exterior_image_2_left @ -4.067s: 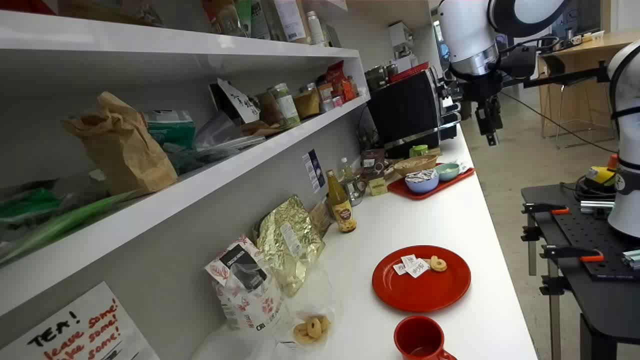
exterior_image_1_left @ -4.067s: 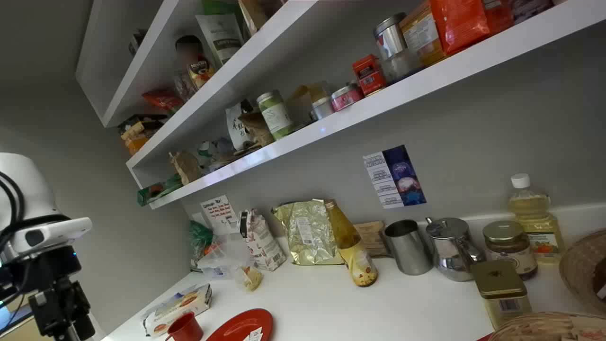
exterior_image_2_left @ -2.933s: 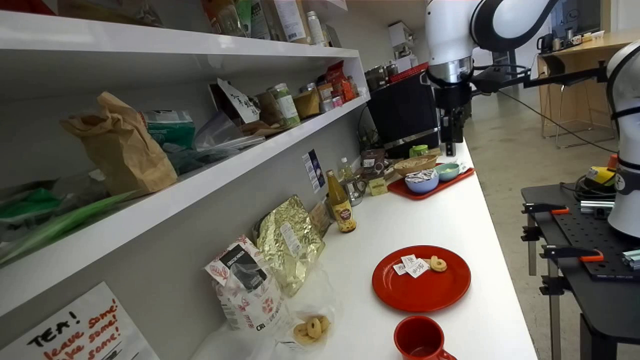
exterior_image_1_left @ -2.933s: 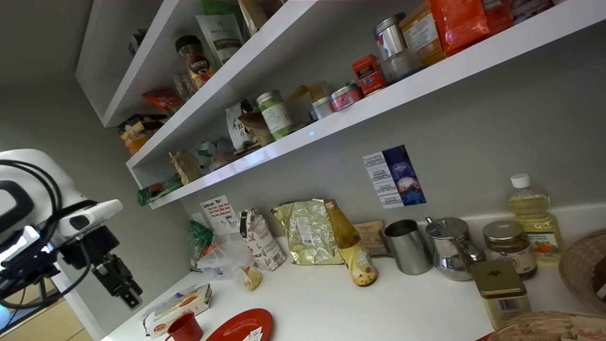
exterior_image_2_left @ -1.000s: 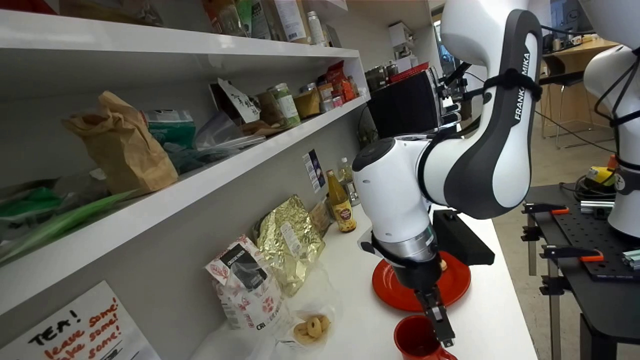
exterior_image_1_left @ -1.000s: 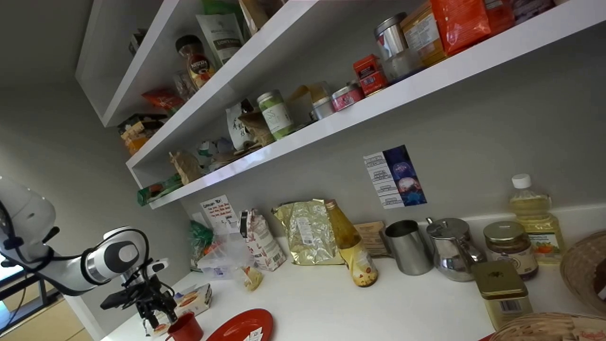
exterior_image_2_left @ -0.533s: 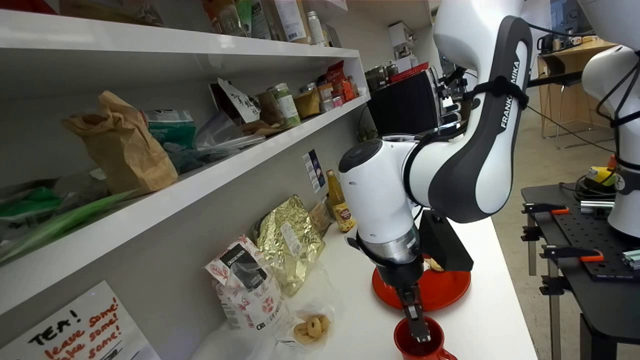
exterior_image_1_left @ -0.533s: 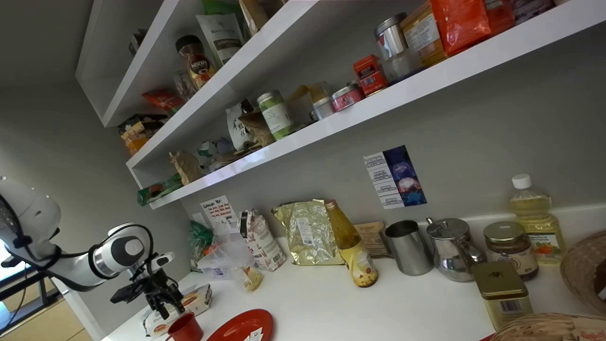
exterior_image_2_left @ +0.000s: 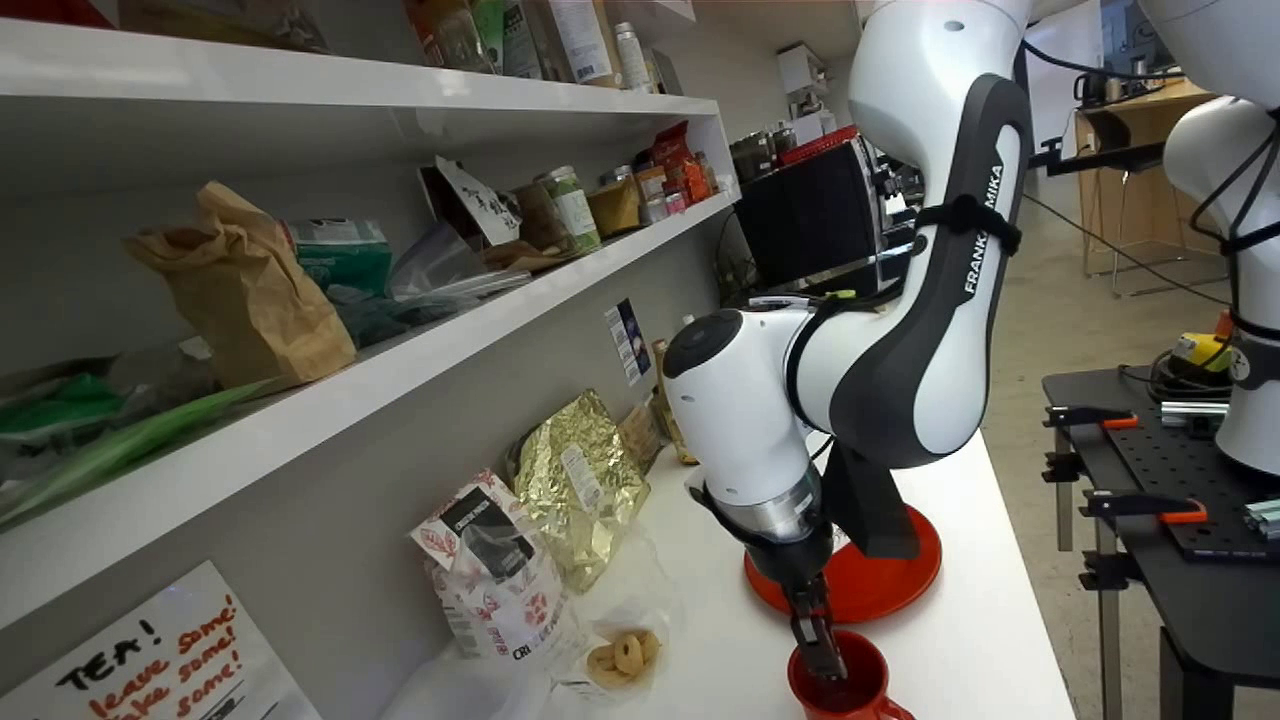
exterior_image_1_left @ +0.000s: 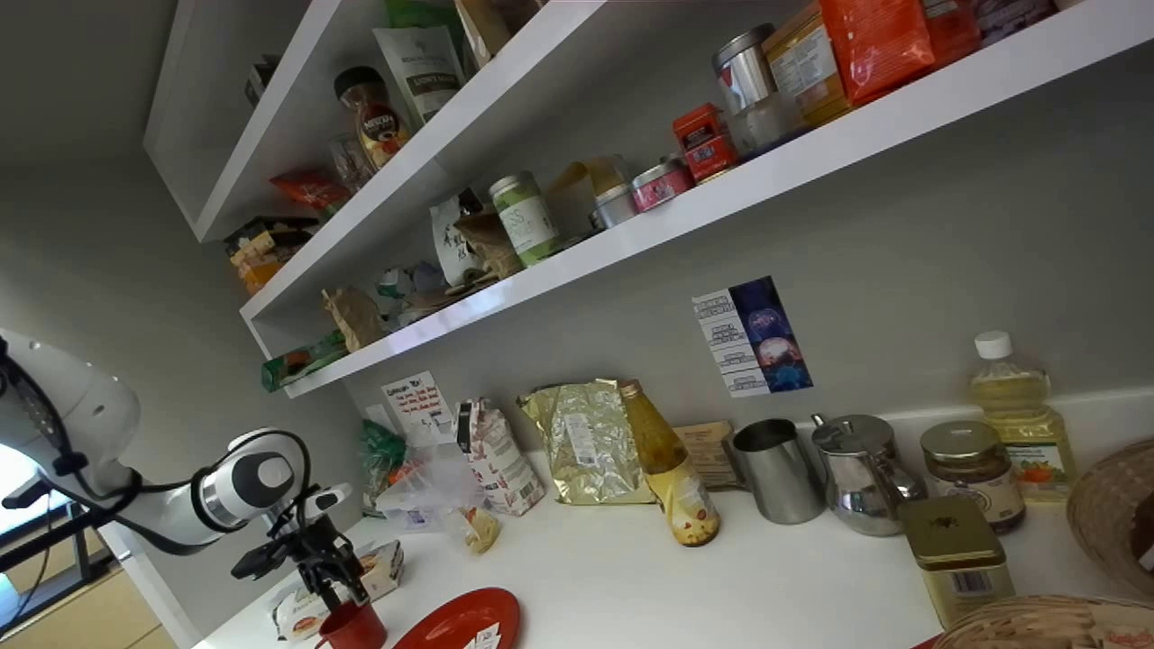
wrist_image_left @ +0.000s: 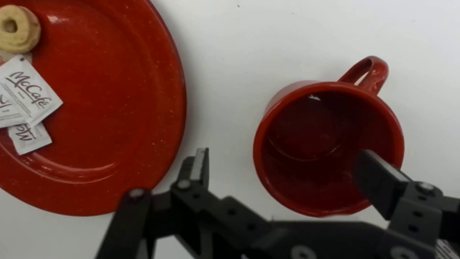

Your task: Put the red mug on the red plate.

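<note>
The red mug (wrist_image_left: 309,126) stands upright on the white counter with its mouth up; it also shows in both exterior views (exterior_image_1_left: 354,628) (exterior_image_2_left: 872,672). The red plate (wrist_image_left: 107,90) lies flat beside it, apart from it, and shows in both exterior views (exterior_image_1_left: 451,620) (exterior_image_2_left: 900,585). My gripper (wrist_image_left: 284,154) is open and empty, pointing down at the mug. In the wrist view one finger is over or in the mug's mouth, and the other is outside, between mug and plate. In an exterior view the gripper (exterior_image_2_left: 822,668) reaches the mug's mouth; its exact depth is unclear.
Paper packets (wrist_image_left: 30,93) and a ring biscuit (wrist_image_left: 18,28) lie on the plate. Along the wall stand a flour bag (exterior_image_2_left: 495,570), a gold foil bag (exterior_image_2_left: 575,490) and a yellow bottle (exterior_image_1_left: 672,469). A bag of ring biscuits (exterior_image_2_left: 625,658) lies near the mug. A shelf (exterior_image_2_left: 400,400) overhangs the counter.
The arm has swung in from far off, over the plate to the mug. In the last second the gripper has shifted slightly and come down at the mug's mouth. Mug and plate have not moved.
</note>
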